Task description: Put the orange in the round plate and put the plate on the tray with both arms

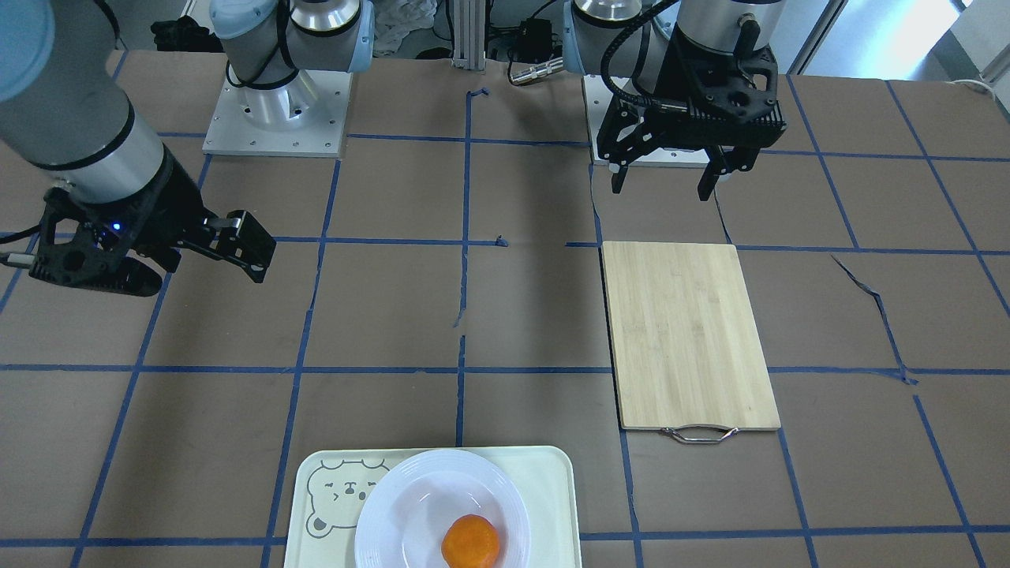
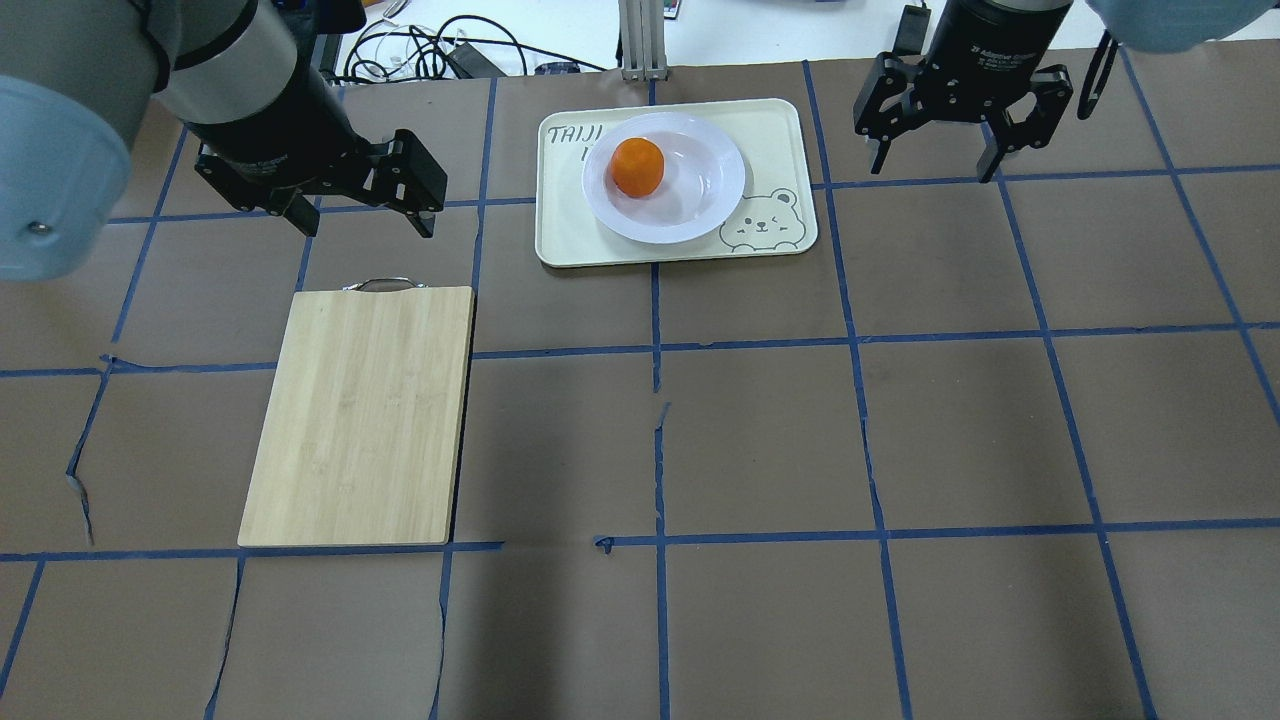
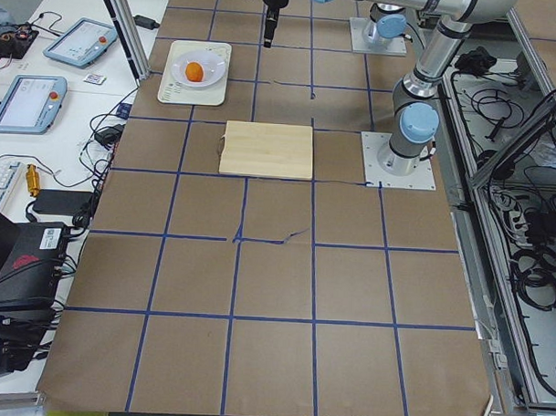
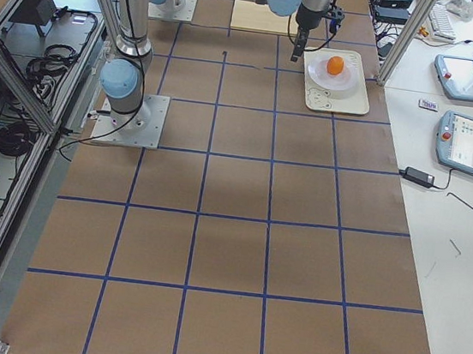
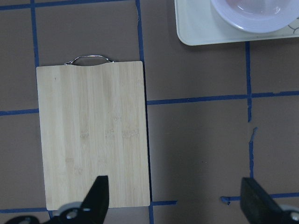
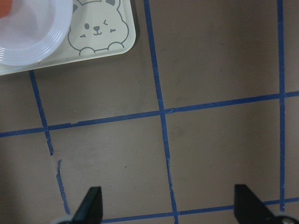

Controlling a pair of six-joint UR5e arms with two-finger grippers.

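The orange lies in the white round plate, left of its centre in the overhead view. The plate rests on the pale tray with the bear drawing, at the table's far middle. My left gripper hangs open and empty to the left of the tray, high over the cutting board. My right gripper hangs open and empty to the right of the tray. Neither touches plate or tray. The left wrist view shows the tray's corner and the plate's rim; the right wrist view shows the bear corner.
A bamboo cutting board with a metal handle lies on the robot's left side, under my left gripper. Cables and a metal post stand behind the tray at the table's far edge. Brown paper with blue tape lines covers the table.
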